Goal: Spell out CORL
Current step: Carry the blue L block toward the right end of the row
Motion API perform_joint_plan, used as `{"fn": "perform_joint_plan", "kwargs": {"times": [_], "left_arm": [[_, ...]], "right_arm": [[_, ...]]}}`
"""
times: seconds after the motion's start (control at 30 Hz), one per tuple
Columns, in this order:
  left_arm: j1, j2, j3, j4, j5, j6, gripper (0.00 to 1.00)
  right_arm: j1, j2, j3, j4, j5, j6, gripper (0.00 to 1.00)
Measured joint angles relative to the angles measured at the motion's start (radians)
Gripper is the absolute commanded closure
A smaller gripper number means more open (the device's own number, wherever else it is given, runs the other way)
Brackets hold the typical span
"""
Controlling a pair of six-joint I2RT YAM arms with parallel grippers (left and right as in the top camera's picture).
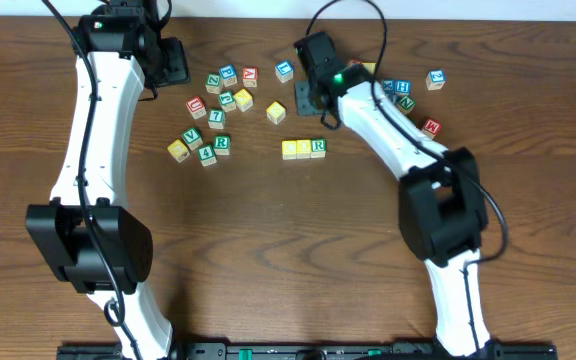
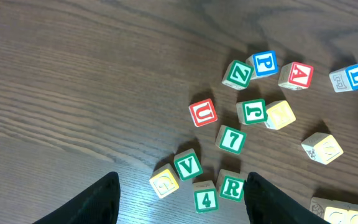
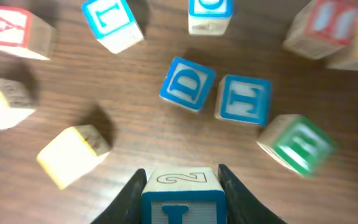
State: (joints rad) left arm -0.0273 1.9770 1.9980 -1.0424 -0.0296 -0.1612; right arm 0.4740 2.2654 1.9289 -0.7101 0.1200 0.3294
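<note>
On the dark wooden table, mid-surface, a row: two yellow-faced wooden cubes touching a green-faced R cube. Right gripper clamped on a blue-lettered wooden cube, letter cropped. Left gripper spread, empty. Risk: nudging the row on set-down, or landing with the wrong face up.

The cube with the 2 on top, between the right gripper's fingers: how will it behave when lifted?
The cube looks like solid wood with flat sides, so it is probably stiff and light. The right gripper flanks two flat faces, so it should not roll, though smooth painted faces might slip slightly.
</note>
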Motion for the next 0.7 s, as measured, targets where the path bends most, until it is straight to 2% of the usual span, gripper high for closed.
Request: {"fn": "perform_joint_plan", "kwargs": {"times": [0.27,0.43,0.57,0.7], "left_arm": [[0.0,0.0,0.0,-0.001,0.0,0.0,0.37],[0.0,0.0,0.0,-0.001,0.0,0.0,0.36],[0.0,0.0,0.0,-0.001,0.0,0.0,0.36],[0.0,0.0,0.0,-0.001,0.0,0.0,0.36]], "right_arm": [[-0.037,-0.218,0.001,-0.231,-0.017,-0.036,0.73],[-0.069,-0.25,0.003,-0.376,-0.042,-0.063,0.73],[-0.079,-0.235,-0.003,-0.406,-0.06,-0.071,0.74],[-0.079,-0.222,-0.052,-0.363,-0.082,-0.068,0.75]]}}
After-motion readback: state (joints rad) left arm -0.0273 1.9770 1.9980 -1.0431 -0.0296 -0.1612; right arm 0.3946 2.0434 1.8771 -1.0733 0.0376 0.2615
